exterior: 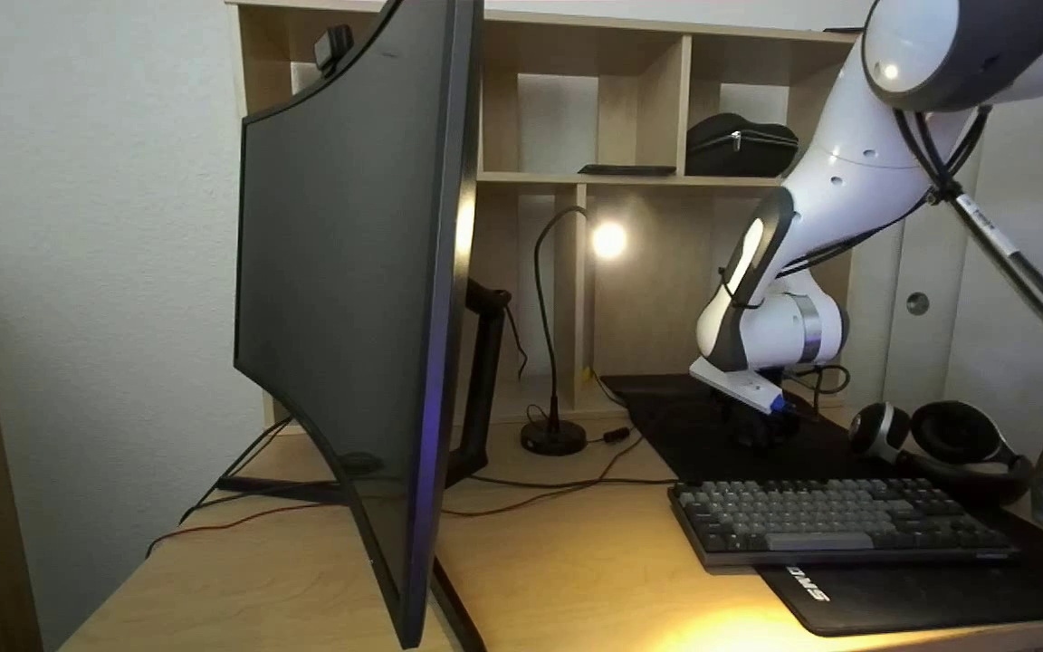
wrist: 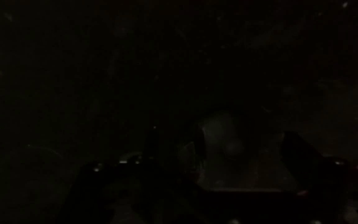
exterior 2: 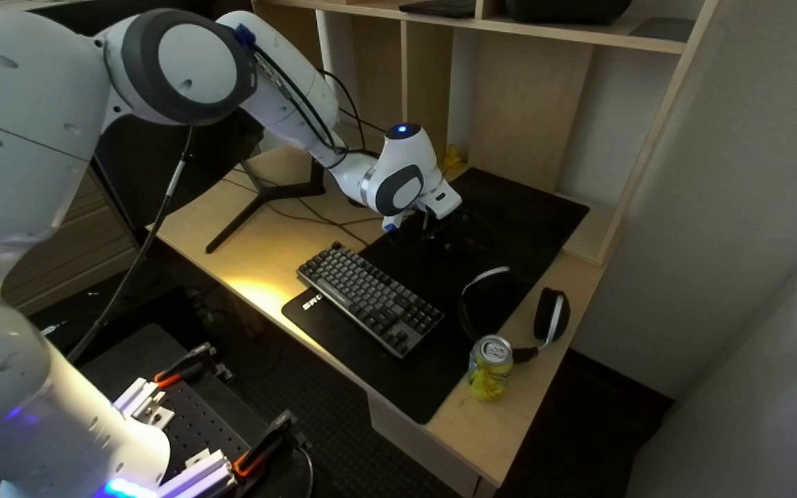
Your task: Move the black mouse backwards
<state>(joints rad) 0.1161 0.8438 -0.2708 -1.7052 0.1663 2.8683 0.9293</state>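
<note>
We are seeing the gripper [wrist: 218, 139] hanging low over the far part of the mat [exterior 2: 537, 214], its jaws apart, seemingly around the black mouse [wrist: 220, 130]; touching, we cannot tell. We are judging the backward move done, the mouse being released. Far right, the shelf [exterior: 531, 177] is holding a black case [exterior: 741, 149]; its lid is hiding its contents.

Low, in front of the keyboard [exterior: 816, 518], past its left end, an exterior view faces the shelves [exterior: 531, 178]. High off the front right corner of the keyboard [exterior 2: 371, 299], an exterior view looks down. I spot it in both. Behind it, the dark wrist view peers close past gripper fingers [wrist: 300, 155].
</note>
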